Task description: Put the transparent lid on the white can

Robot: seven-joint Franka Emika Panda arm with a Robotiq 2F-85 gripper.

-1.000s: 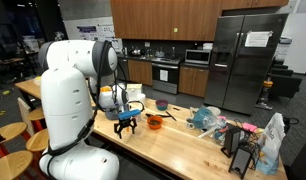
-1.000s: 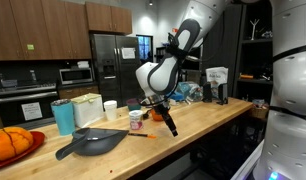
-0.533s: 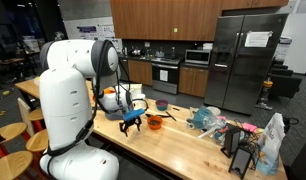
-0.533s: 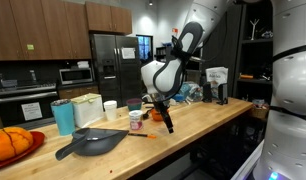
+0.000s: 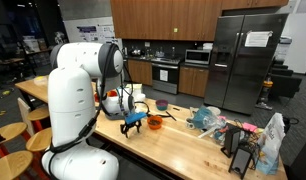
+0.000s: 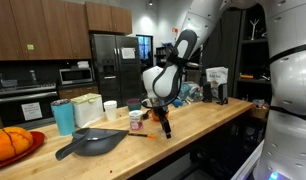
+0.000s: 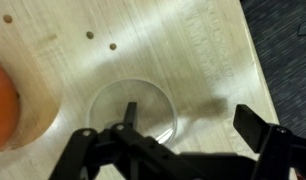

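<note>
Hand, jaws spread wide, over transparent lid lying flat on wooden worktop; orange bowl near the lid.

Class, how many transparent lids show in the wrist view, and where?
1. The transparent lid lies flat on the wooden table, beside the orange bowl, below the open gripper. The gripper may hide others.

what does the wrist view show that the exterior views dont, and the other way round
Only the wrist view: the transparent lid, lying flat on the wood; I cannot make it out in the exterior views. Only an exterior view: the white can, a teal tumbler and the refrigerator. Both: the open gripper, the orange bowl and the wooden table.
</note>
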